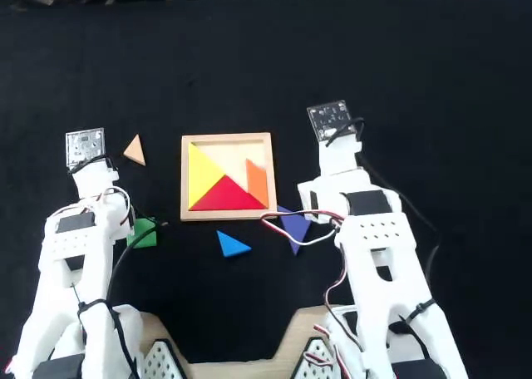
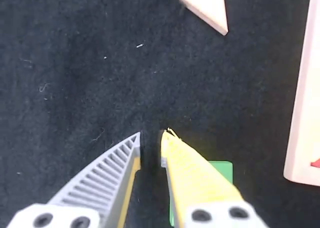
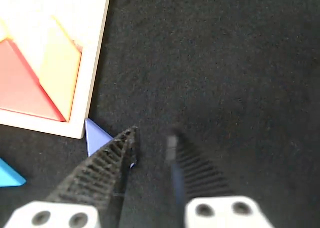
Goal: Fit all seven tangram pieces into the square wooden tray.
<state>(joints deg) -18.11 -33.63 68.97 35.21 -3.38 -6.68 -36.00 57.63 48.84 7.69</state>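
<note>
Tangram pieces: three already seated in the tray (image 1: 184, 179), namely the yellow triangle (image 1: 204, 175), red triangle (image 1: 227, 196) and orange piece (image 1: 257, 179). Pale floor still bare along the tray's top. Four pieces loose on the black bench (image 1: 416, 80).

Left tool (image 2: 151, 137): fingers parted by a slit only, nothing between them. Green piece (image 2: 222, 170) lies flat just behind the tips, partly under the yellow finger. Pale wood triangle (image 2: 206, 8) well ahead of the tips; tray edge off to the yellow-finger side.

Right tool (image 3: 154, 133): fingers a little apart, empty. Purple piece (image 3: 96, 135) just beside the ribbed black finger, its point close to the tray corner. Blue triangle (image 3: 7, 175) farther out on that same side.

Handling, as judged:
- thin, flat, stiff painted wood; light; not fragile.
- smooth faces and low edges, so likely to slip or pop out of a shallow pinch.
- each lies flat on cloth; the fingertips must press down at the sides to catch any edge.
- best hold: across two edges near the middle; on triangles avoid the sharp corners, which would squirt free.
- a tilted piece may jam on the tray rim.
</note>
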